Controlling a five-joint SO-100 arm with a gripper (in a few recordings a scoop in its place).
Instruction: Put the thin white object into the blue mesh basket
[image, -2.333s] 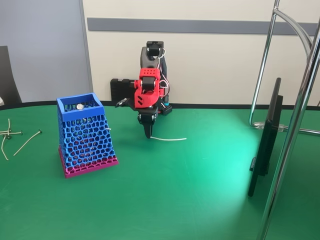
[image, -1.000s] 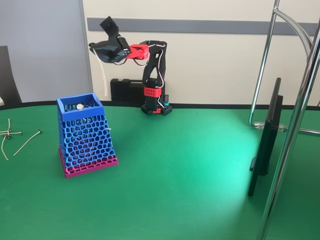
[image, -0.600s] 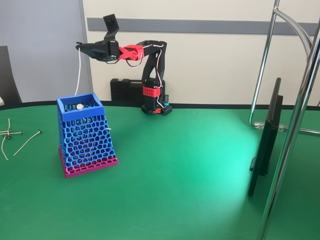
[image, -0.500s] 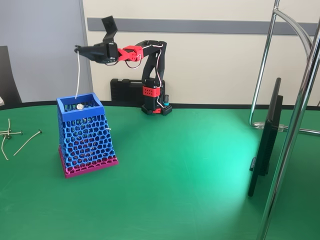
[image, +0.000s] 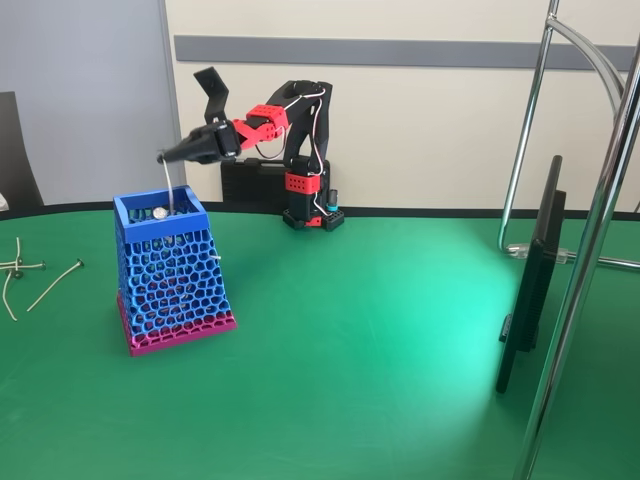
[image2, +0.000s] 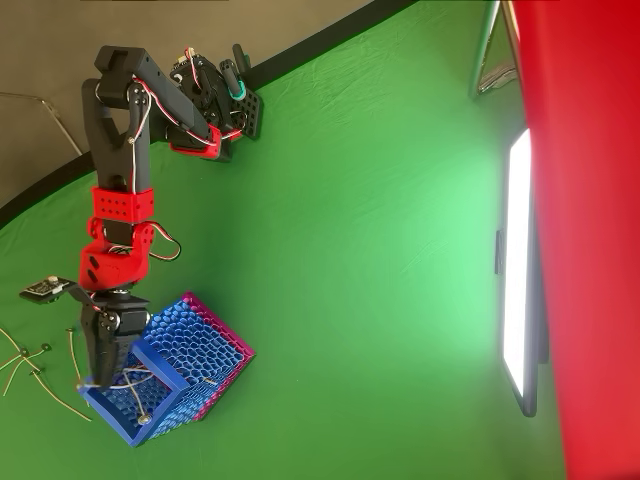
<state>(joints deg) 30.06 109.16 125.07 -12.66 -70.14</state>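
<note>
the thin white stick (image: 167, 186) hangs straight down from the gripper (image: 165, 157), its lower end inside the open top of the blue mesh basket (image: 168, 268), which stands on the green table (image: 380, 340). the gripper is opening to let go of the stick's upper end, above the basket's rim. no readable writing; a few greyish bent sticks (image: 30, 275) lie near the left edge.

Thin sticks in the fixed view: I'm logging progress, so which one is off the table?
The straight thin white stick, hanging from the gripper into the blue mesh basket. The bent greyish sticks lie on the green table.
</note>
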